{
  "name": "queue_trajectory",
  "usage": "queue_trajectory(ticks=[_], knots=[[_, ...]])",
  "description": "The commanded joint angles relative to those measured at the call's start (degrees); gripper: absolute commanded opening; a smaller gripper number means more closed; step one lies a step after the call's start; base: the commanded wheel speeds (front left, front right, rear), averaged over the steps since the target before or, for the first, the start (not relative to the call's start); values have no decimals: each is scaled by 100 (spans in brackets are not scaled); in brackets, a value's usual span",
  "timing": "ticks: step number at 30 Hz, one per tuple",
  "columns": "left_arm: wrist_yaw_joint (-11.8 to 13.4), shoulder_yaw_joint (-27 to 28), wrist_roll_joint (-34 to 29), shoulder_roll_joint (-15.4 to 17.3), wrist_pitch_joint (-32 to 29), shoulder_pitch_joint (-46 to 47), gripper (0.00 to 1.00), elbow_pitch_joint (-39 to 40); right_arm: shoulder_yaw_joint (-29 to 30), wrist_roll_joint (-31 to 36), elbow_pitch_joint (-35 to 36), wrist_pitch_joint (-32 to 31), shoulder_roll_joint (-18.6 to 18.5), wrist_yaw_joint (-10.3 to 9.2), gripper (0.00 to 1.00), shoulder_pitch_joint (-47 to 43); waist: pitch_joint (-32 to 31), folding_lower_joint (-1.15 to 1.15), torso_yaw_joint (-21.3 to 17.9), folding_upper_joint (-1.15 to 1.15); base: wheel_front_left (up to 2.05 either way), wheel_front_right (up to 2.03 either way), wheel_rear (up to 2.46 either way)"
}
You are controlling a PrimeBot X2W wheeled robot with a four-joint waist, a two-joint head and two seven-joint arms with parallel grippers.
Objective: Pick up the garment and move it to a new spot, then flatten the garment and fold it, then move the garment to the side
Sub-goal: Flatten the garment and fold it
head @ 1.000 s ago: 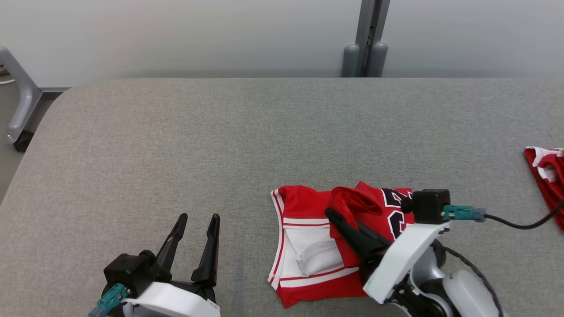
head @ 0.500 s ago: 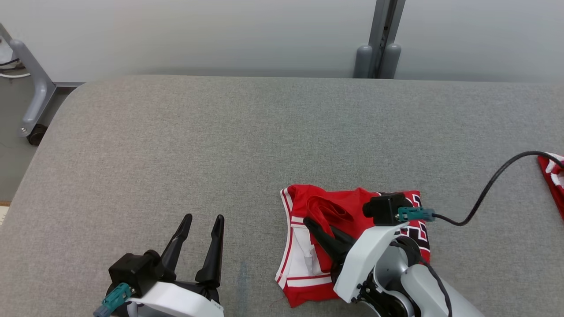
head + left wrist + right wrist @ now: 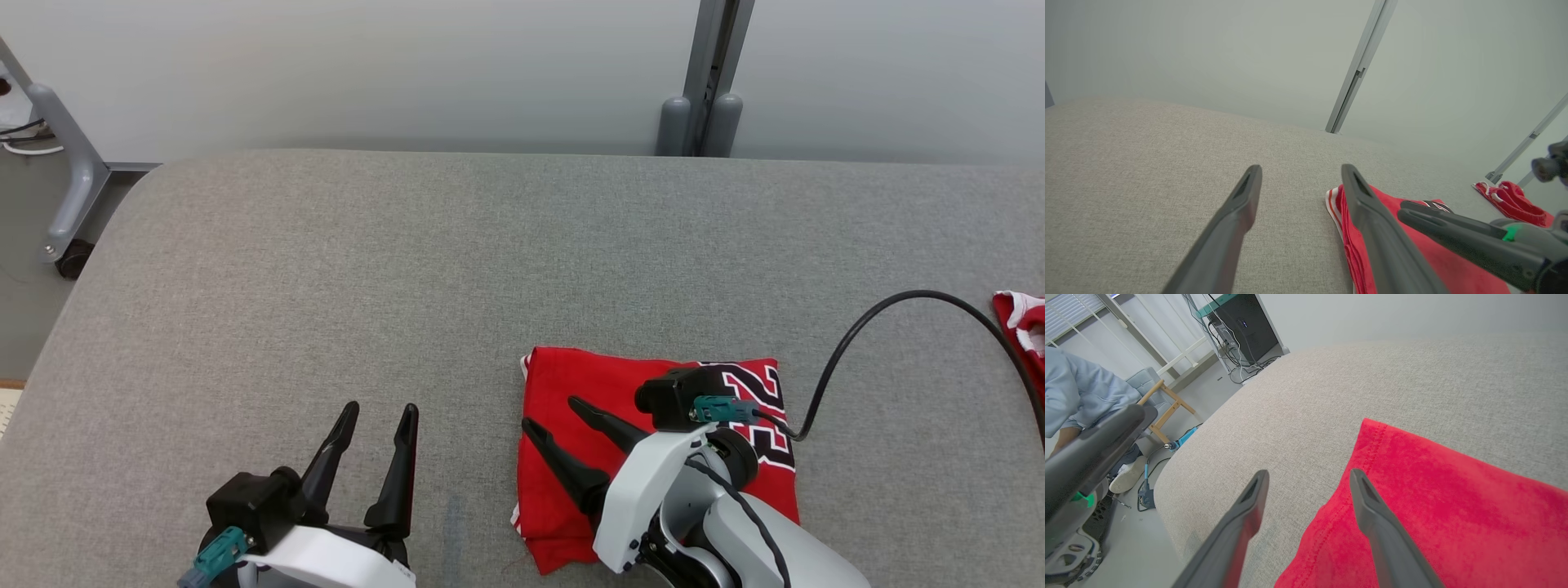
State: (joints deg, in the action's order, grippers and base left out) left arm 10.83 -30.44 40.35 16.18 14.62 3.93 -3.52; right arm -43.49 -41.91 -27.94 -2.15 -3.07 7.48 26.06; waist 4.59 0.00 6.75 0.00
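The red garment (image 3: 588, 380) lies folded into a flat rectangle on the grey padded table (image 3: 408, 269), with black-and-white numerals at its right end. My right gripper (image 3: 549, 413) hovers open over the garment's left edge, holding nothing; in the right wrist view, one finger is above the red cloth (image 3: 1453, 506) and the other above bare table. My left gripper (image 3: 381, 407) stands open and empty near the front edge, left of the garment. In the left wrist view, the garment (image 3: 1453, 277) sits just right of the left gripper (image 3: 1302, 168).
A second red-and-white garment (image 3: 1020, 318) lies at the table's far right edge. A black cable (image 3: 865, 327) arcs from my right wrist. A grey post (image 3: 706, 90) stands behind the table. A person in a light blue sleeve (image 3: 1081, 400) sits beyond the table's left end.
The right gripper has carried the red flap leftward over the white inside, let go and opened. The garment's left part now shows plain red. The head camera has shifted slightly.
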Motion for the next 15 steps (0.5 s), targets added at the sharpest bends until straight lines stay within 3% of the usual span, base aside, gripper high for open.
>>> queue_trajectory(ticks=[1, 8, 15], knots=[[-13, -6, -8, 40, -15, 37, 100, 0, -60, 62, -102, 145, -11, 3, 100, 87, -11, 0, 2, 0, 0, 0, 0], [24, -16, 7, 59, -13, 0, 100, 10, 33, 289, -312, 651, -35, 3, 100, 214, -29, 0, -10, 0, 0, 0, 0], [52, -67, -35, 51, -28, 6, 100, 2, 845, 1016, -571, 1499, -177, 3, 100, 188, -63, 0, -91, 0, 0, 0, 0]])
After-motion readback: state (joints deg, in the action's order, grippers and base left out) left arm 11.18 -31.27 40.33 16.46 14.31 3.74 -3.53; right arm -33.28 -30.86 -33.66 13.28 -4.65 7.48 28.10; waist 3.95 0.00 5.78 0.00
